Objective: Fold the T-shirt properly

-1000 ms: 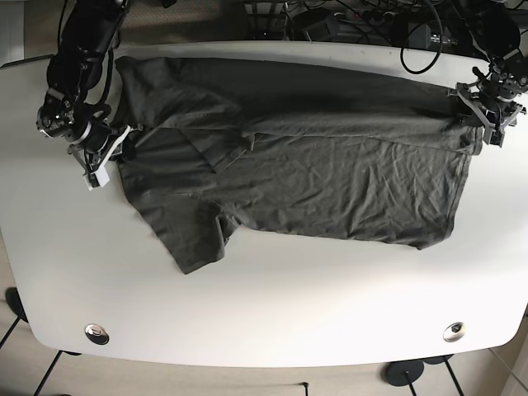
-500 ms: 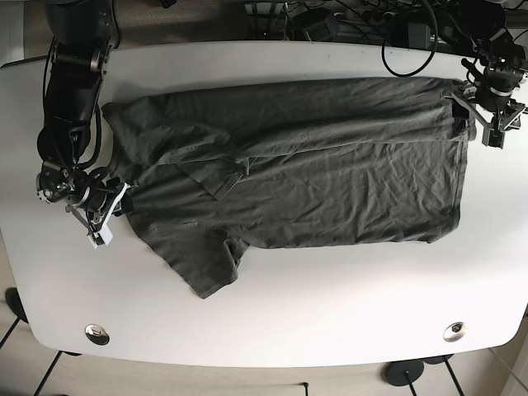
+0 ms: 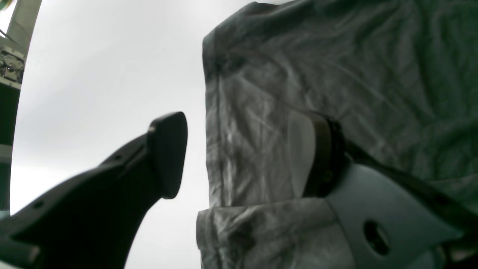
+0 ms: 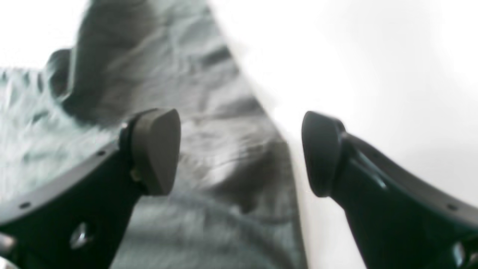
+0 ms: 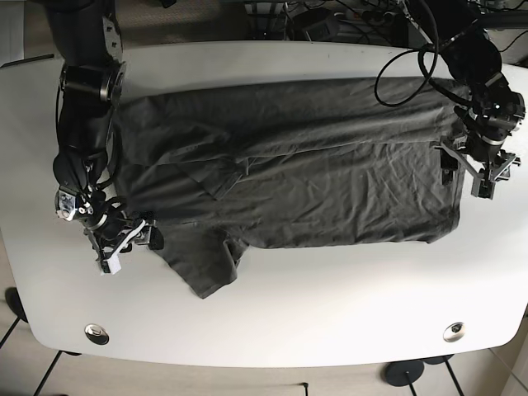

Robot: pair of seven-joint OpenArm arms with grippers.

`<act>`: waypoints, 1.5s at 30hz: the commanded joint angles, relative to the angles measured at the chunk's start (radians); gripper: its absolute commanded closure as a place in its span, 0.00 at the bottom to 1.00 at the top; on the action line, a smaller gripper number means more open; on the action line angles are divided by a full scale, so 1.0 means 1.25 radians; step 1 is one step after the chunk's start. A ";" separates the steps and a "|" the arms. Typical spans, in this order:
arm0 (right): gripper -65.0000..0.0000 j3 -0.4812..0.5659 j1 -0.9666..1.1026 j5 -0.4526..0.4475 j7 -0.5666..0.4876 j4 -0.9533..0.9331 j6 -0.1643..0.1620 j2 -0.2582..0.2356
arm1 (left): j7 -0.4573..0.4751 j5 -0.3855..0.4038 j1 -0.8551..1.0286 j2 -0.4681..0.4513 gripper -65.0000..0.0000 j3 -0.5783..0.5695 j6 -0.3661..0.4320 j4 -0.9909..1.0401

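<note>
With the wrinkled dark grey cotton T-shirt (image 5: 289, 165) spread across the white counter (image 5: 272, 313), my left pincer (image 5: 469, 169) and right pincer (image 5: 124, 244), both apart, should clamp its side edges evenly.

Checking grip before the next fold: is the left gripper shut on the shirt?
No. In the left wrist view the left gripper is open, one finger over bare table beside the shirt.

A robotics lab or test room: a white rounded counter (image 5: 272, 322) stands on thin black legs, with a tangle of black cables and electronic boxes (image 5: 346, 21) behind its far edge and brown floor (image 5: 25, 371) beneath.
</note>
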State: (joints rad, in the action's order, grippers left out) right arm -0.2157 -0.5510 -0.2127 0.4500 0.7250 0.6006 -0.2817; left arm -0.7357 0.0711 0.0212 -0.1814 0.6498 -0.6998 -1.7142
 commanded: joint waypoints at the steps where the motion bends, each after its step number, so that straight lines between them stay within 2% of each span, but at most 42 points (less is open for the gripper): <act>1: 0.27 0.001 -0.051 -0.005 -0.066 -0.037 -0.012 -0.007 | 0.021 0.011 -0.015 -0.013 0.39 -0.001 0.002 -0.015; 3: 0.27 0.001 -0.053 0.036 -0.106 -0.059 -0.032 -0.006 | 0.021 0.011 -0.018 -0.010 0.39 -0.001 0.002 -0.015; 6: 0.27 -0.002 -0.046 0.075 -0.124 -0.063 -0.033 0.000 | 0.021 0.011 -0.018 -0.013 0.39 -0.001 0.002 -0.014; 15: 0.29 -0.001 0.009 0.075 -0.124 -0.059 -0.028 0.031 | 0.022 0.010 -0.074 -0.015 0.39 0.004 0.009 -0.009; 17: 0.40 -0.004 0.009 0.074 -0.124 -0.059 -0.023 0.046 | 0.021 0.010 -0.107 -0.015 0.39 0.000 0.071 0.007; 19: 0.60 -0.004 0.011 0.074 -0.122 -0.059 -0.023 0.052 | 0.021 0.010 -0.143 -0.022 0.38 -0.002 0.128 0.057; 20: 0.69 -0.004 0.011 0.074 -0.122 -0.059 -0.023 0.053 | 0.021 0.010 -0.166 -0.037 0.34 -0.002 0.149 0.092; 21: 0.81 -0.004 0.011 0.074 -0.122 -0.059 -0.028 0.054 | 0.021 0.010 -0.200 -0.051 0.25 -0.014 0.176 0.158; 23: 0.91 -0.004 0.009 0.074 -0.122 -0.059 -0.028 0.054 | 0.026 0.010 -0.251 -0.080 0.19 -0.034 0.216 0.255; 26: 0.92 -0.005 0.008 0.074 -0.122 -0.059 -0.029 0.050 | 0.042 0.015 -0.337 -0.124 0.19 -0.081 0.268 0.439; 31: 0.92 -0.005 0.007 0.074 -0.122 -0.058 -0.029 0.049 | 0.194 0.016 -0.470 -0.169 0.19 -0.142 0.270 0.774; 34: 0.92 -0.005 0.006 0.074 -0.122 -0.058 -0.027 0.054 | 0.239 0.017 -0.505 -0.169 0.19 -0.171 0.270 0.878; 43: 0.92 -0.006 0.008 0.073 -0.124 -0.021 -0.024 0.057 | 0.239 0.017 -0.501 -0.137 0.20 -0.223 0.268 0.891; 45: 0.92 -0.006 0.008 0.073 -0.124 -0.021 -0.024 0.057 | 0.239 0.015 -0.500 -0.137 0.26 -0.223 0.268 0.892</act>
State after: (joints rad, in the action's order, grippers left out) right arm -0.2214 -0.5110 -0.1081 0.3176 0.6762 0.5648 -0.2024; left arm -0.4435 0.0826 -0.5762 -0.3344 0.3702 -0.3660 -0.5896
